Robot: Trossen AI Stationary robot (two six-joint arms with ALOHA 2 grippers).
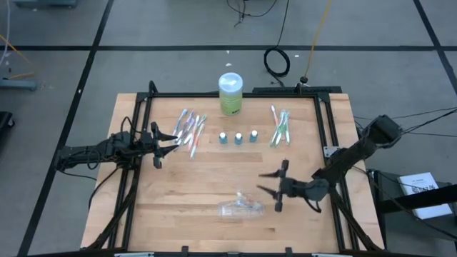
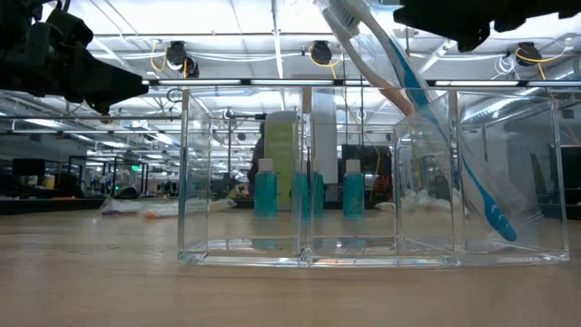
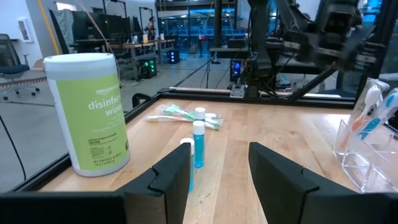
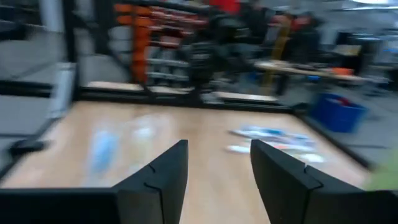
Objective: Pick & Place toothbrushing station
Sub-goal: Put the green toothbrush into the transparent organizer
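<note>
I am watching the right gripper (image 1: pixel 270 183) hanging just beside the clear organiser (image 1: pixel 241 208) near the table's front edge, its jaws spread and gripping nothing. In the low view a blue-and-white toothbrush (image 2: pixel 427 109) is leaning tilted in one end compartment. The left gripper (image 1: pixel 170 140) is waiting, also spread, beside the loose toothbrushes (image 1: pixel 191 130). I am judging those brushes light, thin and slippery, so I'd pinch one across mid-handle, keeping clear of the bristles.
</note>
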